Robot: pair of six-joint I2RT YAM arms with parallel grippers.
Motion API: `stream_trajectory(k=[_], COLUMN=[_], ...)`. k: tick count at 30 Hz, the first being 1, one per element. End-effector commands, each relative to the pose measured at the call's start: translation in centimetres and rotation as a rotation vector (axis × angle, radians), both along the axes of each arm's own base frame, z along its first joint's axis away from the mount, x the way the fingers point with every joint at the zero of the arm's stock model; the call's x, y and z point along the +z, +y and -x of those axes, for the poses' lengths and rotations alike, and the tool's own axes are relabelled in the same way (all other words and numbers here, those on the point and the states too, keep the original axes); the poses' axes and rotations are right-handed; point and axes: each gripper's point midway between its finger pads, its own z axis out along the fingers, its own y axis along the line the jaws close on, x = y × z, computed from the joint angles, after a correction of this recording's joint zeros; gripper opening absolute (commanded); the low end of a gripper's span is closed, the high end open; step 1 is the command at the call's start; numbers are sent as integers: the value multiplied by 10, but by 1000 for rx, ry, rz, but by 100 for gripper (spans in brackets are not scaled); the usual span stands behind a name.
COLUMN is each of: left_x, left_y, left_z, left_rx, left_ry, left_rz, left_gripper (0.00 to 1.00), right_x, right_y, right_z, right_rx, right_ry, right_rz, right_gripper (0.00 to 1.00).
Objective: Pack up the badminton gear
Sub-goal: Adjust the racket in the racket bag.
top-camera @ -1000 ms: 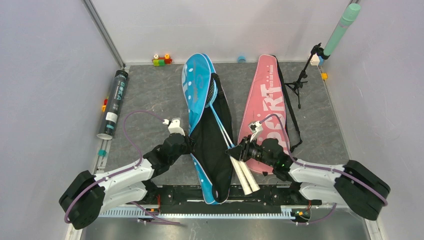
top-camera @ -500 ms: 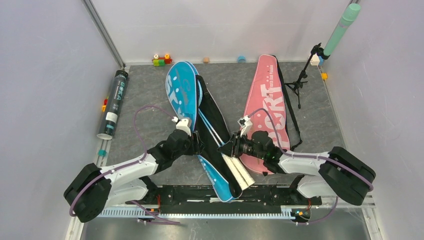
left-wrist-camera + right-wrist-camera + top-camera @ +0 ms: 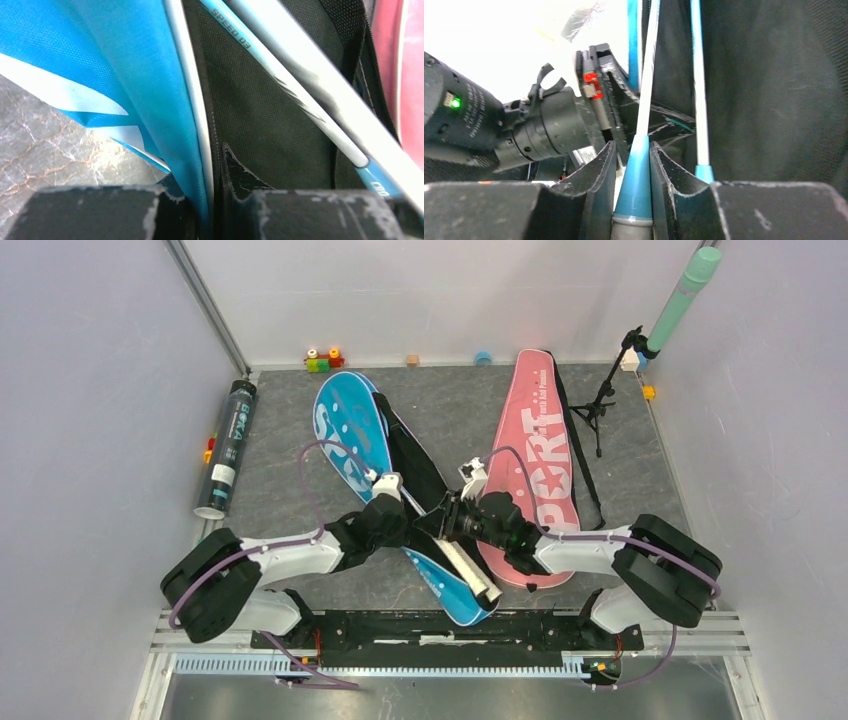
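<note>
The blue racket bag (image 3: 345, 430) lies slanted across the mat with its black inside open. My left gripper (image 3: 408, 522) is shut on its blue, white-piped edge (image 3: 200, 150), the jaws (image 3: 212, 200) pinching the fabric. Two blue rackets lie in the bag, their white handles (image 3: 470, 578) sticking out near the bag's lower end. My right gripper (image 3: 445, 523) is shut on the blue cone of one racket (image 3: 636, 170), just above its handle. The second racket's shaft (image 3: 700, 115) runs beside it. The pink bag (image 3: 540, 455) lies to the right. A dark tube (image 3: 228, 448) lies at the left wall.
A small black tripod (image 3: 600, 400) stands beside the pink bag's black strap. Coloured toy blocks (image 3: 322, 360) sit along the back wall and the side walls. The two wrists are nearly touching over the bag; the left arm (image 3: 499, 125) fills the right wrist view's left side.
The blue bag has swung with its top end going left and its lower end right. The right gripper has moved inward and farther from its base, and the rackets have slid deeper in.
</note>
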Motion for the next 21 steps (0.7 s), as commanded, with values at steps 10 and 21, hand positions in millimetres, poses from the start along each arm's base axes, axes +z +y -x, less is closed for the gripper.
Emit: stream_trajectory(k=[10, 21], left_x=[11, 46], left_y=[-30, -15], left_z=[27, 32], left_rx=[-109, -227], left_ry=[-26, -276], left_rz=[138, 200], left_gripper=[2, 2], right_x=[42, 22], right_y=[40, 4], right_z=[-19, 9], right_rx=[14, 189], right_ry=[-177, -437], right_rz=[-34, 366], right_gripper=[26, 87])
